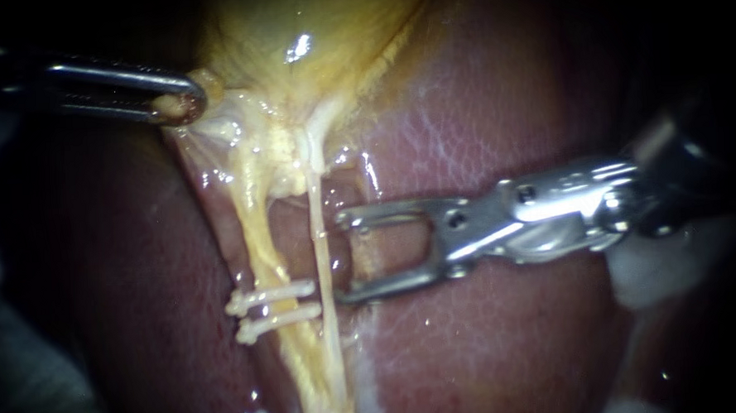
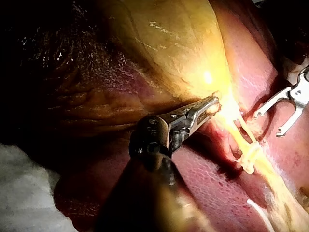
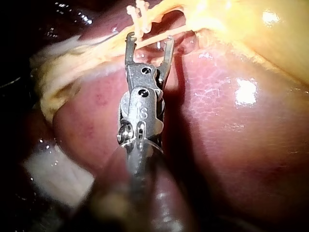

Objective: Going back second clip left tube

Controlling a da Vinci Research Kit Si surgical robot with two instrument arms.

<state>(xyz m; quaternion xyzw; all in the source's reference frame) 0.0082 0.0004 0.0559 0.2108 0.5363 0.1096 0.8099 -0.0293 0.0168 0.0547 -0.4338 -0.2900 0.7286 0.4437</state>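
Liver (image 1: 479,102) fills most of the endoscope view, dark red, wet, glinting. Gallbladder (image 1: 310,27) lies above it, yellow, narrowing downward to a pale neck. Right instrument (image 1: 343,257) enters from the right and lies across the liver surface. Its claw is spread wide with nothing inside, liver showing through the gap, both tips just beside the right tube. Cannot tell whether they touch it. Left instrument (image 1: 183,103) enters from the upper left, dark shaft mostly in shadow. Its claw is pinching a nub of pale tissue (image 1: 175,107) at the edge of the gallbladder's neck, with thin webbing stretched from there toward the tubes. White gauze (image 1: 653,273) sits under the right instrument's wrist, partly hidden. Two tubes run down from the neck, side by side and close. Left tube (image 1: 258,244) is the thicker one, yellow and ragged. Right tube (image 1: 329,316) is thin, pale and smooth, lying between the left tube and the open claw. Two white clips sit across the left tube, upper clip (image 1: 272,295) and lower clip (image 1: 278,317), stacked near each other, level with the lower tip of the right claw. Right wrist view agrees: the spread claw stops just short of the clips, with the thin tube crossing at its tips.
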